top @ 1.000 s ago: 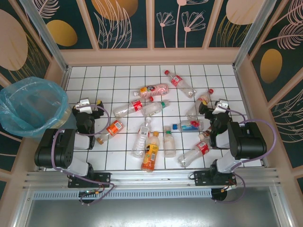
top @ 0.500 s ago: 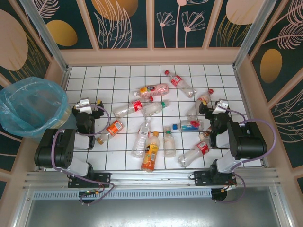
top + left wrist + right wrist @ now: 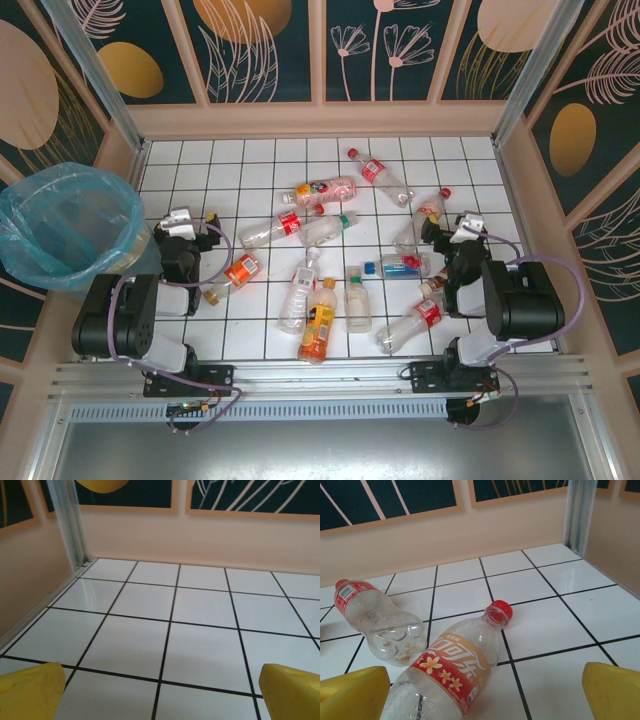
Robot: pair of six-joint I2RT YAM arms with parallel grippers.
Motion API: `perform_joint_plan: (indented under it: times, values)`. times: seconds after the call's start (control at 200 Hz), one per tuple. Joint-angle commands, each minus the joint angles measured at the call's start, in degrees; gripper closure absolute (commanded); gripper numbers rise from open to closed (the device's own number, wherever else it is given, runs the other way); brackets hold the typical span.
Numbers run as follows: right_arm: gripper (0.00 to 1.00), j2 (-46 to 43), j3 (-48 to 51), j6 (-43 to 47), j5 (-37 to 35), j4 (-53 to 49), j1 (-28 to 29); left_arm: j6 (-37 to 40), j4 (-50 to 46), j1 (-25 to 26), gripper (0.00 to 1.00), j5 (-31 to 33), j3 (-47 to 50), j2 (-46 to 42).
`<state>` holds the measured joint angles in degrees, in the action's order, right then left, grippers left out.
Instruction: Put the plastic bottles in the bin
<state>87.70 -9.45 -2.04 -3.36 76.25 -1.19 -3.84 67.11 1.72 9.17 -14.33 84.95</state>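
Your left end effector (image 3: 192, 220) and right end effector (image 3: 450, 222) are wide and hold nothing. The bottles (image 3: 318, 320) lie on the desk (image 3: 250, 155); the right arm (image 3: 520, 295) half hides one. The bin (image 3: 105, 190) sits left, its edge cut off.

Both arms are crouching folded near their bases.
Left pincer (image 3: 161, 695) and right pincer (image 3: 482, 692) are standing spread wide, pointing forward.

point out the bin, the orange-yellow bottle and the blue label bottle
round grey bin lined with blue bag (image 3: 125, 205), top view, bag's right rim
orange-yellow plastic bottle (image 3: 318, 322), top view, its label
clear plastic bottle with blue label (image 3: 402, 265), top view, its label
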Motion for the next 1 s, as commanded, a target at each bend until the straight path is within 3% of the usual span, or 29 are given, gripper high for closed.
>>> perform_joint_plan:
  times: [0.0,0.195,0.335,0.5,0.756,0.991]
  values:
    - [0.01,-4.5,1.5,-0.8,-3.1,2.7,-0.4,0.9,-4.6,-0.4,0.01,-2.5,-2.5,-3.6]
    - [0.04,-13.4,0.5,0.6,-8.4,-6.0,2.2,1.1,-4.1,-0.3,0.04,-2.5,0.0,-8.8]
    - [0.07,-20.2,-5.0,0.0,-11.9,-22.6,5.3,-0.6,-10.0,-0.1,0.05,-1.7,-1.7,-13.9]
    - [0.14,-25.9,-17.1,-10.5,-10.8,-52.6,9.8,-2.8,-17.2,1.8,0.08,-3.1,-4.9,-19.8]
    - [0.14,-34.1,-27.5,-32.6,-15.3,-93.2,17.8,-1.1,-30.9,8.6,0.1,-4.2,-10.4,-28.4]
    - [0.25,-39.5,-30.6,-41.6,-4.1,-115.2,20.8,1.1,-39.7,12.3,0.13,-14.8,-15.7,-33.4]
